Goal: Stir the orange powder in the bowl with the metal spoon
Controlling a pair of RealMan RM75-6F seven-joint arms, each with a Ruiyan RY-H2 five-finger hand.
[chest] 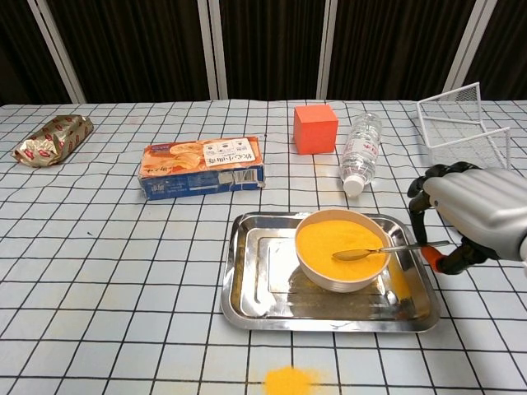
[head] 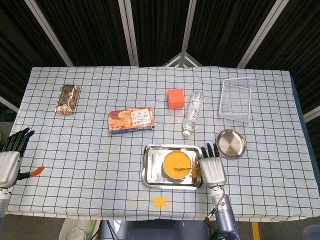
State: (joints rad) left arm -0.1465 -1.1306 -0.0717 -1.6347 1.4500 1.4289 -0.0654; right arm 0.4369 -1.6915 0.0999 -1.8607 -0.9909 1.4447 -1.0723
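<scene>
snack packet (chest: 51, 138) | biscuit box (chest: 202, 167) | orange cube (chest: 315, 128) | water bottle (chest: 360, 153) | wire basket (chest: 463, 125) | round metal plate (head: 231, 144)

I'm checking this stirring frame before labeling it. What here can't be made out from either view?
- Right hand: chest view, the frame edge cuts it off; its grip on the metal spoon is hidden behind its fingers.
- Left hand: head view, cropped by the left edge; absent from the chest view.
- Biscuit box: print too small to read.
</scene>
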